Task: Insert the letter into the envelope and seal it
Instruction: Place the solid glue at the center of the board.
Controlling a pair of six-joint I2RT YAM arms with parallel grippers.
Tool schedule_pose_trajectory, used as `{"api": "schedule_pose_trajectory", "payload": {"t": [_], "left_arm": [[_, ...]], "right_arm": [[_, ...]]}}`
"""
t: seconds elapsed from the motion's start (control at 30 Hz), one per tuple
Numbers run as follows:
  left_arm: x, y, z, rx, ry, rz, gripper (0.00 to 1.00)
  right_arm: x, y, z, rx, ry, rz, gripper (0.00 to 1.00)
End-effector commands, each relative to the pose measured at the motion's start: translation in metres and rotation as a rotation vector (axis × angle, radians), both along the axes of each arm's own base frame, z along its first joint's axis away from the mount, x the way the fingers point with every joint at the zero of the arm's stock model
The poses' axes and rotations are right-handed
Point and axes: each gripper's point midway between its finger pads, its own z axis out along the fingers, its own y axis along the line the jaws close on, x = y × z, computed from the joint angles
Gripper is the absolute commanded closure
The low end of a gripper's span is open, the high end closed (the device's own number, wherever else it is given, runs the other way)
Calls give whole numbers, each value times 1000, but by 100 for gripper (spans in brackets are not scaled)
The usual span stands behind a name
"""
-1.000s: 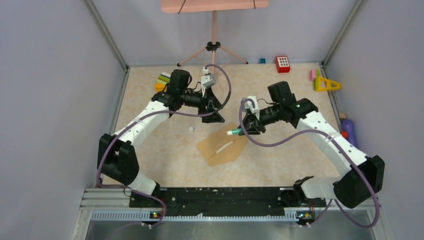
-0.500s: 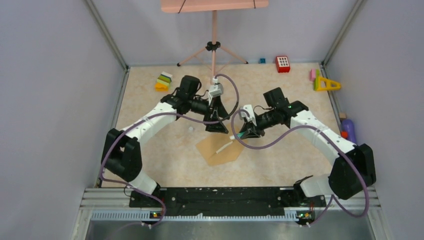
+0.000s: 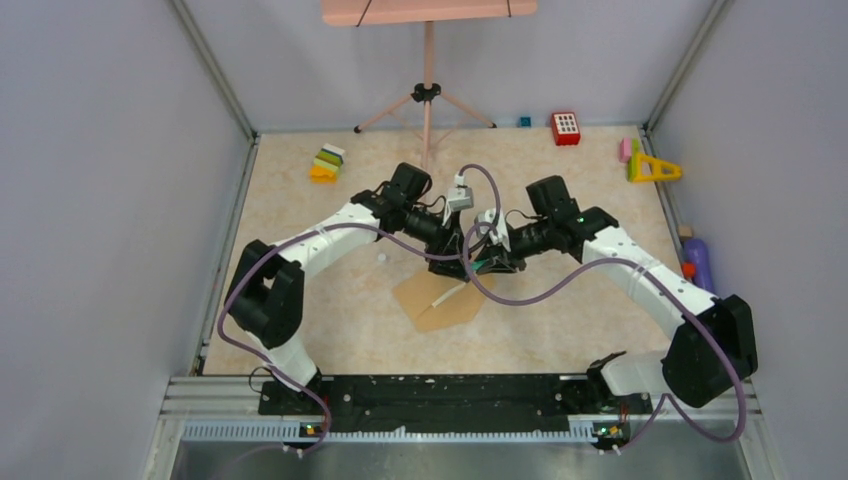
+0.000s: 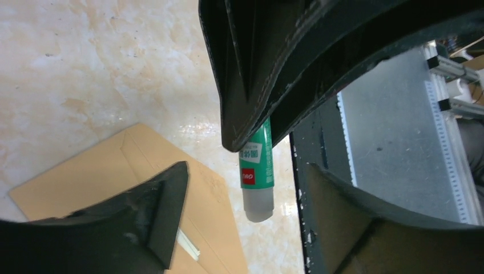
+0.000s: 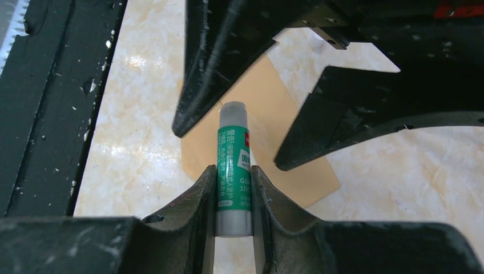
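Beige marbled table (image 3: 300, 230) boxed in by plain grey walls (image 3: 100, 200), pink-topped tripod (image 3: 427, 95) at the back, toy blocks (image 3: 326, 163) near the far edge; brown envelope (image 3: 440, 312) lies flat mid-table; right gripper (image 5: 233, 177) is clamped on a green glue stick (image 5: 233, 148) over it; left gripper (image 4: 206, 155) gapes wide, fingers either side of the stick's cap end, not touching

Left fingers (image 5: 217, 63) flank the glue stick (image 5: 234, 165) in right fingers (image 5: 197, 205) over envelope (image 3: 440, 305); we have open surface (image 3: 340, 320) left, near.
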Motion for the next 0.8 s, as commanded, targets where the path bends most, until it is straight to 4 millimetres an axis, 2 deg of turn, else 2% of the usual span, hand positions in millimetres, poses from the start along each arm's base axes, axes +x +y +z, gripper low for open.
{"api": "schedule_pose_trajectory", "payload": {"t": [0.0, 0.03, 0.1, 0.17, 0.23, 0.33, 0.4, 0.47, 0.77], "left_arm": [[4, -9, 10, -20, -26, -14, 27], [4, -9, 10, -19, -21, -15, 37], [4, -10, 9, -17, -15, -16, 50], [4, -10, 8, -12, -13, -12, 57], [4, -10, 7, -9, -11, -12, 55], [3, -9, 5, -5, -7, -16, 40], [3, -9, 4, 0, -9, -14, 36], [2, -9, 4, 0, -8, -18, 41], [0, -10, 6, -7, -2, -31, 73]], "right_arm": [[-1, 8, 6, 15, -61, 12, 100], [0, 8, 4, 9, -65, 9, 100], [1, 9, 3, 2, -72, 5, 100], [2, 9, 4, 4, -74, 1, 100], [3, 10, 6, 7, -77, -3, 100], [3, 10, 7, 9, -80, -8, 100], [5, 10, 8, 10, -83, -12, 100], [5, 10, 8, 11, -85, -14, 100], [5, 11, 9, 12, -88, -13, 100]]}}
